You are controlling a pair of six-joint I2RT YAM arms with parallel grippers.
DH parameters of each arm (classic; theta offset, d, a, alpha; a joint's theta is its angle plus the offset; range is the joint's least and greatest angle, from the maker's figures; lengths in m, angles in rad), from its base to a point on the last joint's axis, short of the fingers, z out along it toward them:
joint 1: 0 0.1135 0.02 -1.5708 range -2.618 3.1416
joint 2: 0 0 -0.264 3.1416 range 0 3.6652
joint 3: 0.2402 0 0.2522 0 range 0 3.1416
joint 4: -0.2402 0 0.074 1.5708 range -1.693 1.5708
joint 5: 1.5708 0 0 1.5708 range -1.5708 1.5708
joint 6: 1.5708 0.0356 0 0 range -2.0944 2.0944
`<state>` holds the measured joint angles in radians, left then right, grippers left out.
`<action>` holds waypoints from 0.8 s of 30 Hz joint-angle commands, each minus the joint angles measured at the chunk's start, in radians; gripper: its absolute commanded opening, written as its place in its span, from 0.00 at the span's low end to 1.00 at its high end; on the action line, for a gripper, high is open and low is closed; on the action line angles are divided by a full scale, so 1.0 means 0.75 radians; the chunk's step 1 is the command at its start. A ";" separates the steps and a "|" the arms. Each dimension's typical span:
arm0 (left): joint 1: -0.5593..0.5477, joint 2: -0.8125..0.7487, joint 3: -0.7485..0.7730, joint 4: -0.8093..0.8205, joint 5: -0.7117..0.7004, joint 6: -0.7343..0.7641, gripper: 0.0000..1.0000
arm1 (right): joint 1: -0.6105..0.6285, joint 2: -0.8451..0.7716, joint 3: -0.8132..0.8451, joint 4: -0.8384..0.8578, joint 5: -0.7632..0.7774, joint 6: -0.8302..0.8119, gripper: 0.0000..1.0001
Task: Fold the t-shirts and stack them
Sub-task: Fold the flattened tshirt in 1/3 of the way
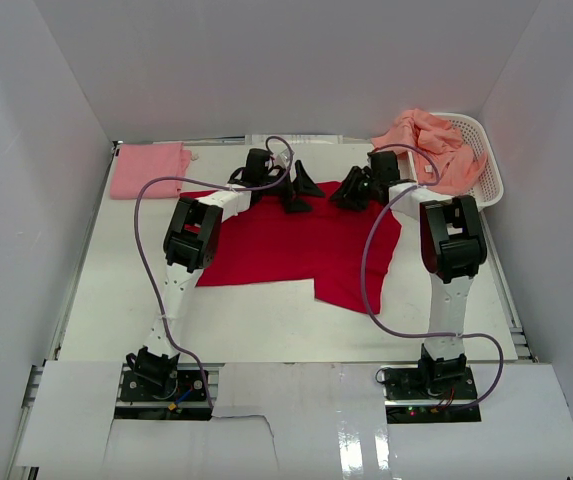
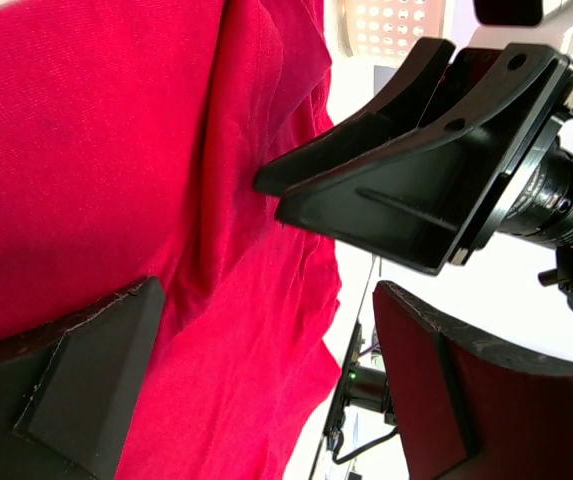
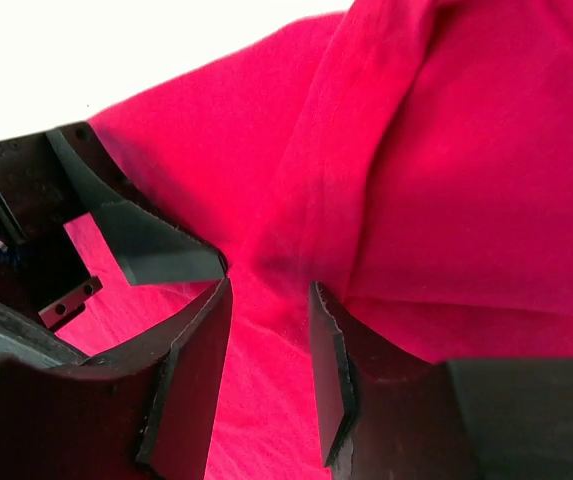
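Already folded, a light pink t-shirt (image 1: 149,170) lies at the far left corner of the table (image 1: 266,320), probably as the start of the stack. Next to the right, the left gripper (image 1: 299,192) hangs over the far edge of the bright red t-shirt (image 1: 286,245), its fingers (image 2: 76,390) spread wide with nothing between them. It looks placed to take hold of that edge.

The red t-shirt fills the middle of the table. It is mostly flat and open, with one corner hanging toward the near right, and soft ridges run along its far hem, so it is not yet folded.

Just beside the left gripper, the right gripper (image 1: 351,192) points down at the same hem. Its fingers (image 3: 191,380) stand a little apart with a ridge of cloth at their tips. I cannot tell whether they pinch it.

At the far right, salmon-orange t-shirts (image 1: 426,140) are heaped crumpled in and over the white basket (image 1: 488,165), waiting their turn.
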<state>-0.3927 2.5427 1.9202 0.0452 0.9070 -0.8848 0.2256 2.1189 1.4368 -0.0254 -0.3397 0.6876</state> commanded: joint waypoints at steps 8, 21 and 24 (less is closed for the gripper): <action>0.025 -0.099 -0.047 -0.009 -0.019 0.022 0.98 | 0.020 -0.037 -0.061 0.050 0.021 0.012 0.43; 0.025 -0.103 -0.055 -0.003 -0.017 0.014 0.98 | 0.020 -0.142 -0.147 -0.009 0.068 -0.048 0.43; 0.027 -0.106 -0.055 -0.001 -0.015 0.012 0.98 | 0.020 -0.127 -0.155 -0.003 0.058 -0.041 0.43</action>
<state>-0.3866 2.5374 1.9038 0.0616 0.9131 -0.8925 0.2379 2.0598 1.3304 -0.0311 -0.3058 0.6712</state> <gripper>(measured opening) 0.978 0.428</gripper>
